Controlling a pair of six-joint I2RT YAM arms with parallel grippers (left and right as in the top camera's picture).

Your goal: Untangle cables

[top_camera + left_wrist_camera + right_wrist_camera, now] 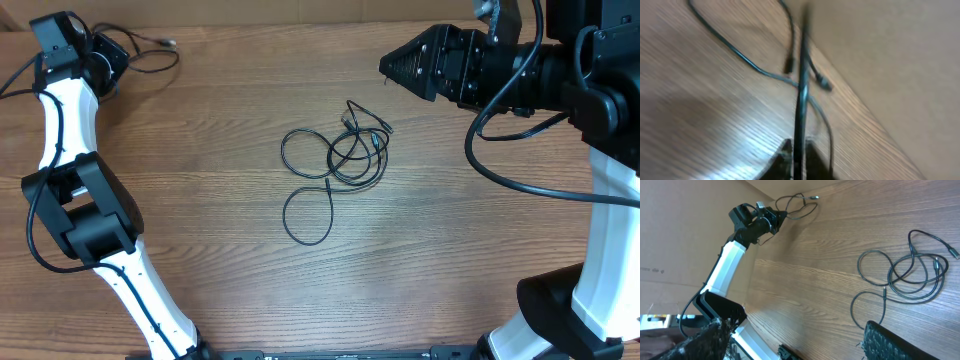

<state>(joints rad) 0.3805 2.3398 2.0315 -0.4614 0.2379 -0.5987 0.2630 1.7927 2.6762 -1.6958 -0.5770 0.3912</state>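
Left gripper (799, 154): sat closest to its own wrist camera, at the bottom of a blurred picture; the jaws were pressed nearly together on one thin black cord.
Lone cable (801, 90): was pinched between those fingers and ran straight up from them as a taut dark line; more slack curved over the wood beyond, with two small plug ends close to the worktop's far edge. It sat at the far-left corner, well apart from the other cords.
Right fingers (895, 342): dark, textured pads framed the bottom of the right wrist view, set far from each other.
Right gripper (400, 66): the jaws stood wide apart with nothing between them; it was held above the far-right part of the worktop, tips pointing toward the left edge, near the tangle but not touching it.
Tangled cables (352, 152): lay flat around the middle of the worktop, a little toward the far edge; several loops overlapped in a cluster of crossings, one loop spread toward the left edge and another trailed toward the near edge.
Worktop (200, 200): was brown wood grain.
Left arm (62, 130): was white and black, and reached along the left edge to the far-left corner.
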